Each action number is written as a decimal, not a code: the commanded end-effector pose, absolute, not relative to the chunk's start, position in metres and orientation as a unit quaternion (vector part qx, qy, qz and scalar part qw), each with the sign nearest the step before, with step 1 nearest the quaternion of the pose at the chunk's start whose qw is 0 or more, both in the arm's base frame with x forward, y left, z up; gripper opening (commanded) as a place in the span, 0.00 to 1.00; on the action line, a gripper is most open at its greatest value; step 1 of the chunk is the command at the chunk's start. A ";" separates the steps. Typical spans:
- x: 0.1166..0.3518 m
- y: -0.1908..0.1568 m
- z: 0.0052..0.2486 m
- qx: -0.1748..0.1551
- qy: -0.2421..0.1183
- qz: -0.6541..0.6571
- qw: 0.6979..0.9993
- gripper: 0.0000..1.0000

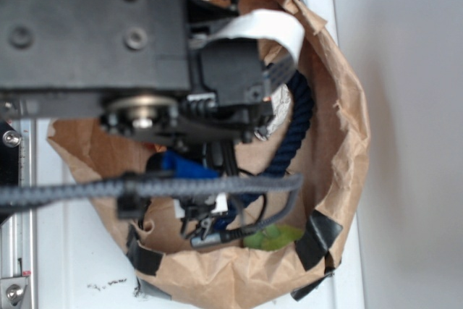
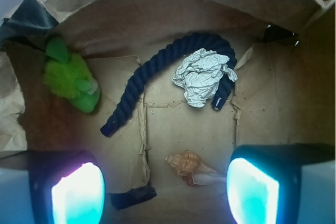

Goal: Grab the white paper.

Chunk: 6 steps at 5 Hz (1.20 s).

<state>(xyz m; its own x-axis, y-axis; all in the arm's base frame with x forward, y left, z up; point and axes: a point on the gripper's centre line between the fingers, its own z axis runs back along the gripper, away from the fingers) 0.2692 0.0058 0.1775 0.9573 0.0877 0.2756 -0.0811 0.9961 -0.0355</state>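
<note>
The white paper (image 2: 201,76) is a crumpled off-white ball lying on the floor of the brown paper bag (image 2: 178,3), against the right end of a dark blue rope (image 2: 157,74). My gripper (image 2: 165,192) is open and empty, its two glowing pads (image 2: 79,195) at the bottom corners of the wrist view, well short of the paper. In the exterior view the arm (image 1: 108,41) hangs over the bag (image 1: 347,142) and hides part of the paper; the gripper itself is not clearly seen there.
A green fuzzy toy (image 2: 71,77) lies at the bag's left wall. An orange seashell (image 2: 189,166) lies between the pads, nearer the right one. Black tape (image 2: 131,195) patches the bag floor. The bag's walls ring everything.
</note>
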 end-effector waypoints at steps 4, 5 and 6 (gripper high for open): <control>0.289 0.017 0.142 0.011 -0.196 0.027 0.980 1.00; 0.299 0.020 0.121 0.031 -0.202 0.035 0.978 1.00; 0.320 0.023 0.104 0.054 -0.184 0.061 0.980 1.00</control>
